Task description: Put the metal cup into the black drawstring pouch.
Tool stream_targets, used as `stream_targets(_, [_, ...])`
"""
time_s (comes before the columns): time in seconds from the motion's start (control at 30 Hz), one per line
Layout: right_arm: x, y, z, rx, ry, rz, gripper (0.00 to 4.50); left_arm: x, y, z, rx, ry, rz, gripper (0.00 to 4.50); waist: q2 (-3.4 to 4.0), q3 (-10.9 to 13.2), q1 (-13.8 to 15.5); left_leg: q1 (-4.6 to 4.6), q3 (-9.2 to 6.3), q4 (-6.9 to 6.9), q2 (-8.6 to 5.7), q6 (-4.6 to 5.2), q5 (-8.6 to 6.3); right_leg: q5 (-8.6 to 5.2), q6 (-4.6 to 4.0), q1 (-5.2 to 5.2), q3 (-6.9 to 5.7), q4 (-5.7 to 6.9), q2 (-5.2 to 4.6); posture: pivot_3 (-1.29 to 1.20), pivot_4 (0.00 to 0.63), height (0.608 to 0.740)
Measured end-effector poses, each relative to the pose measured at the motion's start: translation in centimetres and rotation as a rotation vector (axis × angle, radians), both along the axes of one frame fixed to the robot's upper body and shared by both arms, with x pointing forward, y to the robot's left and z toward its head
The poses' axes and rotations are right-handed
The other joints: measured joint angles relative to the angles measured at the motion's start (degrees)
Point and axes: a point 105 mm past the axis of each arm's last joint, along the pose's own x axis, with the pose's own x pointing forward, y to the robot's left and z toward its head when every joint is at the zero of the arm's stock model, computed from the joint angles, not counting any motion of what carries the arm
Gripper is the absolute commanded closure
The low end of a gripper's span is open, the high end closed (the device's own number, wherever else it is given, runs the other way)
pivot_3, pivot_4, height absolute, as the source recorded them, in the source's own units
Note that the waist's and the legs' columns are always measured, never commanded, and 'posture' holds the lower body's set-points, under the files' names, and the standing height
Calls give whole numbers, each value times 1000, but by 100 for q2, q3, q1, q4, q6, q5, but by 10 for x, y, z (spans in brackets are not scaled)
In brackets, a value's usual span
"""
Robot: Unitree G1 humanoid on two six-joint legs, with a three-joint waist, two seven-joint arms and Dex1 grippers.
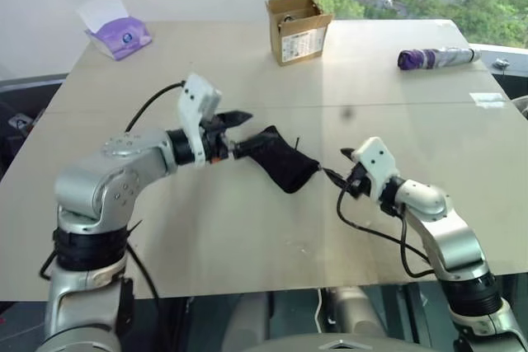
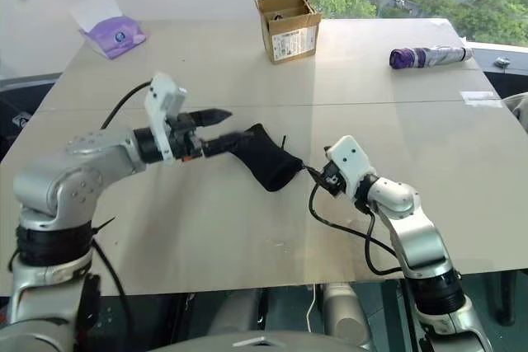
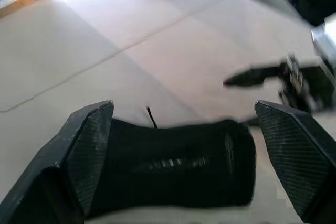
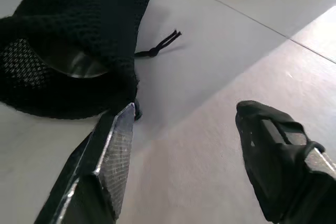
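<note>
A: We see the black drawstring pouch [image 1: 280,162] lying on the table [image 1: 247,228], and we take it as our landmark. Where are the claws?

B: The left gripper [image 3: 184,150] sits at one end of the pouch, its two fingers [image 3: 89,150] spread wide on either side of the cloth, clamping nothing as far as we can see. The right gripper [image 4: 184,145] is just off the opposite end, jaws apart and empty, with bare table between them.

A: And the metal cup [image 4: 71,64]?

B: Inside the pouch; in the right wrist view we catch a shiny curved edge in its mouth. The knotted cord [image 4: 160,45] trails onto the table beside the pouch.

A: Beyond the pouch we note a cardboard box [image 1: 299,26], a tissue pack [image 1: 118,32] and a purple-and-silver tube [image 1: 436,58], all well apart from it.
</note>
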Motion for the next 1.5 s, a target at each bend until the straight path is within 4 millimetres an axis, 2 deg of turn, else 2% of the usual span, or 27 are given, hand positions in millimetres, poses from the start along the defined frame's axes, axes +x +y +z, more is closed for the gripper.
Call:
stream_targets(0.1, [-5, -9, -10, -34, 25, -17, 1468, -15, -16, -14, 55, 17, -103, 0, 0, 0, 52, -9, -2, 5, -3, 1, 0, 0, 1, 1, -5, -4, -4, 0, 150, 740])
stream_targets(0.13, [-13, -13, -13, -44, 35, -11, 1468, -18, -22, -21, 107, 6, -132, 0, 0, 0, 73, -6, -2, 5, -5, 1, -1, 0, 1, 5, -5, -6, -5, 0, 150, 740])
stream_targets(0.23, [-30, -19, -18, -49, 62, 13, 1468, -17, -33, -34, 201, -35, -158, 0, 0, 0, 91, -7, -2, 6, -4, 1, -1, 0, 1, 6, -5, -7, -3, 0, 150, 740])
stream_targets(0.33, [-45, -32, -7, -53, 33, 5, 1468, -8, -45, -44, 318, -122, -173, 0, 0, 0, 89, -3, 0, 8, 0, 2, -1, -1, 3, 8, -2, -7, 3, 0, 150, 740])
stream_targets(0.4, [-48, -35, -5, -55, 26, -4, 1379, -4, -45, -47, 350, -146, -166, 398, 0, -1, 82, 0, 1, 9, 2, 2, -1, -1, 3, 8, 0, -7, 7, 0, 150, 740])
stream_targets(0.47, [-52, -38, -3, -54, 18, -33, 1379, 4, -46, -56, 401, -188, -169, 1030, -1, -1, 54, -1, 2, 10, 4, 2, -1, -1, 3, 9, 1, -6, 8, 0, 150, 740])
stream_targets(0.73, [-52, -34, 3, -36, -21, -68, 1379, 18, -53, -53, 414, -288, -184, 4464, -2, -2, 61, -4, 3, 12, 2, 2, -1, -1, 3, 10, 1, -8, 6, 0, 150, 740])
stream_targets(0.83, [-52, -31, 1, -44, -22, -72, 1379, 21, -55, -53, 388, -284, -181, 4464, -2, -2, 57, -4, 3, 13, 2, 2, -1, -1, 3, 10, 0, -8, 5, 0, 150, 740])
stream_targets(0.93, [-49, -24, 4, -36, -46, -68, 1379, 28, -50, -47, 298, -194, -139, 4464, -2, -2, 33, -3, 0, 16, 3, 3, 0, -2, 4, 10, -2, -4, 7, 0, 150, 740])
stream_targets(1.0, [-41, -16, 5, -45, -71, -56, 1379, 34, -42, -35, 220, -132, -107, 4464, -6, 0, 3, -3, -1, 20, 5, 3, 0, -2, 5, 9, -3, -2, 10, 0, 150, 740])
stream_targets(1.1, [-24, -6, 4, -16, -100, -71, 1379, 41, -26, -3, 166, -152, -69, 4464, -5, 0, 0, -1, -2, 19, 6, 3, 0, -2, 4, 9, -4, 0, 11, 0, 150, 740])
stream_targets(1.13, [-17, -2, 3, 10, -97, -79, 855, 41, -20, 4, 161, -159, -57, 4500, -5, 0, -5, -1, -1, 17, 7, 2, 0, -1, 3, 8, -2, 0, 11, 0, 150, 740])
stream_targets(1.2, [-6, 3, 2, 37, -100, -81, 178, 42, -13, 8, 152, -153, -42, 4500, -4, 0, -2, -3, 0, 17, 5, 2, 0, -1, 3, 7, -2, -1, 8, 0, 150, 740])
stream_targets(1.23, [-1, 5, 2, 39, -107, -78, 47, 43, -11, 8, 145, -143, -33, 4500, -4, 0, 2, -5, 1, 17, 3, 2, 0, -1, 3, 6, -2, -2, 6, 0, 150, 740])
stream_targets(1.37, [18, 13, 6, 42, -159, -99, 47, 46, -3, 11, 125, -127, 16, 4500, -4, 0, 22, -14, -4, 15, 2, 0, 1, -1, 3, 2, -8, -6, 3, 0, 150, 740])
stream_targets(1.5, [26, 43, 11, 132, -136, -25, 47, 45, -2, 13, 112, -116, 37, 4500, -4, 1, -1, -12, -6, 12, 4, 1, 1, -1, 2, 0, -10, -3, 5, 0, 150, 740])
